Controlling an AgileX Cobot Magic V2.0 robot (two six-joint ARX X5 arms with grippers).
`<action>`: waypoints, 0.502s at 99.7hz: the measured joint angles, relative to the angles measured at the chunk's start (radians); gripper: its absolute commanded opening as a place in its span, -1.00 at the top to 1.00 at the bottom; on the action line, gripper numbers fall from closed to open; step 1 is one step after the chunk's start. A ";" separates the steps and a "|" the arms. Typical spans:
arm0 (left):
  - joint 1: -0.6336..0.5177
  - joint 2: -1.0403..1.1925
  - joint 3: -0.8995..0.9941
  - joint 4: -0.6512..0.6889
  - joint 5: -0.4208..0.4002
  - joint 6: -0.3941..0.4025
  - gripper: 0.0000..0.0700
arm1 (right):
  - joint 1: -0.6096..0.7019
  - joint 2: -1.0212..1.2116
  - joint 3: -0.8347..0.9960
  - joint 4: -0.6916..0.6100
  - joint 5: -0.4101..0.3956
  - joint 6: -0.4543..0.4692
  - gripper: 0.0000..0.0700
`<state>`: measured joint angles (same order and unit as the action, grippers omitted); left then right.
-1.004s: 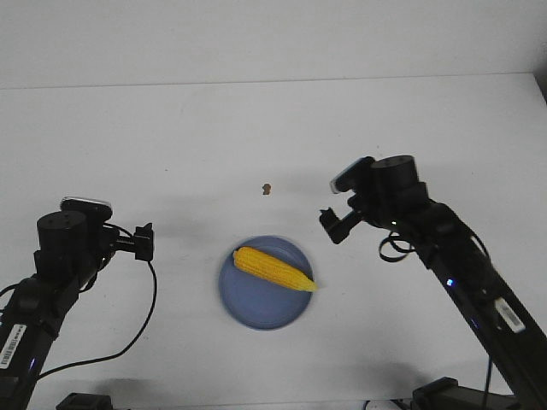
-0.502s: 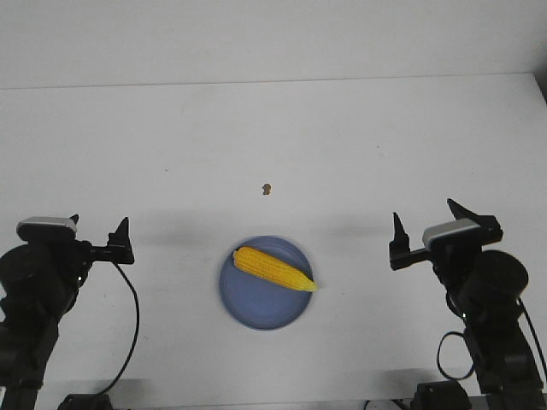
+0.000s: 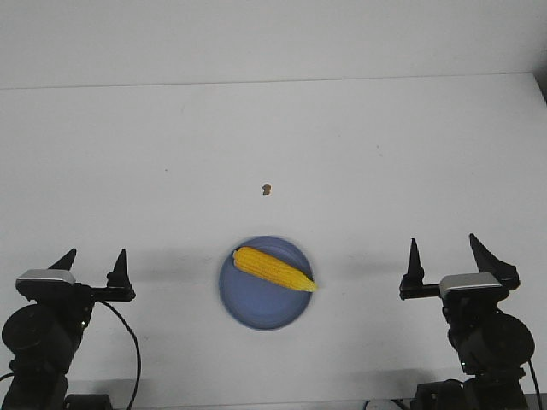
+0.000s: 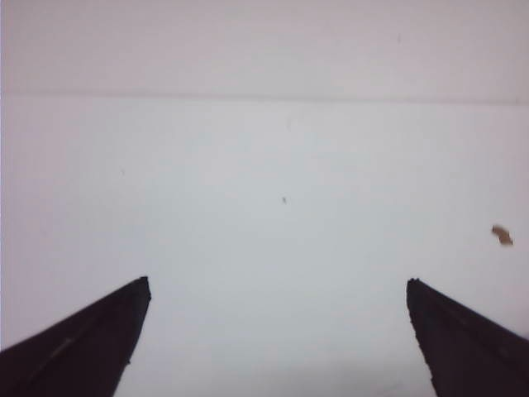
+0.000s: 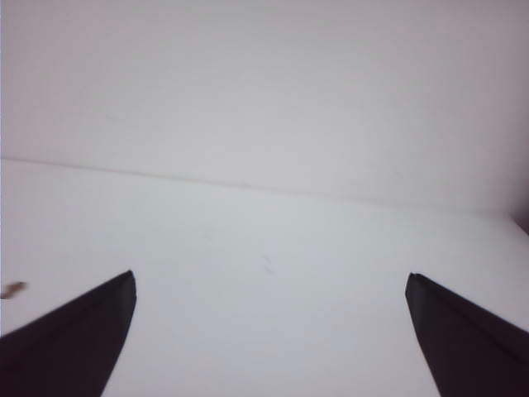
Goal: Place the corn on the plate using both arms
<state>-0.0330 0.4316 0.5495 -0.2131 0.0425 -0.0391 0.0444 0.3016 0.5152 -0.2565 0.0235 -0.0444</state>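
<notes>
The yellow corn [image 3: 273, 268] lies across the periwinkle-blue plate [image 3: 253, 304] near the table's front middle, its pointed end toward the right rim. My left gripper [image 3: 94, 261] is open and empty at the front left, well apart from the plate. My right gripper [image 3: 444, 252] is open and empty at the front right, also apart from it. In the left wrist view the gripper [image 4: 278, 285] shows two spread black fingertips over bare table. The right wrist view shows the same for the right gripper [image 5: 270, 279]. Corn and plate are out of both wrist views.
A tiny brown speck [image 3: 267, 189] lies on the white table behind the plate; it shows in the left wrist view [image 4: 501, 235] and at the edge of the right wrist view [image 5: 12, 289]. The table's far edge [image 3: 273, 81] meets a white wall.
Both arms have pulled back from beside the plate toward the front corners, with their grippers opened wide. The corn and plate have not moved.
</notes>
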 measured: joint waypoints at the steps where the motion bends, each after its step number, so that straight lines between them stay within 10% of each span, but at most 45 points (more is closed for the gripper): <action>1: 0.000 0.000 0.000 0.001 0.000 0.000 -0.80 | 0.000 0.000 0.000 -0.001 0.005 0.002 -0.96; 23: 0.000 0.000 0.000 0.008 0.000 -0.001 -0.79 | 0.000 -0.001 0.000 0.014 0.011 0.025 -0.92; 35: 0.000 -0.003 0.000 0.019 0.000 -0.001 -0.72 | 0.000 -0.001 0.000 0.014 0.012 0.027 -0.11; 50: 0.000 -0.004 0.000 0.019 0.000 0.000 0.58 | 0.000 -0.001 0.000 0.013 0.012 0.027 0.80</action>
<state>-0.0330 0.4278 0.5499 -0.1940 0.0429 -0.0395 0.0444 0.3008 0.5152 -0.2432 0.0357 -0.0174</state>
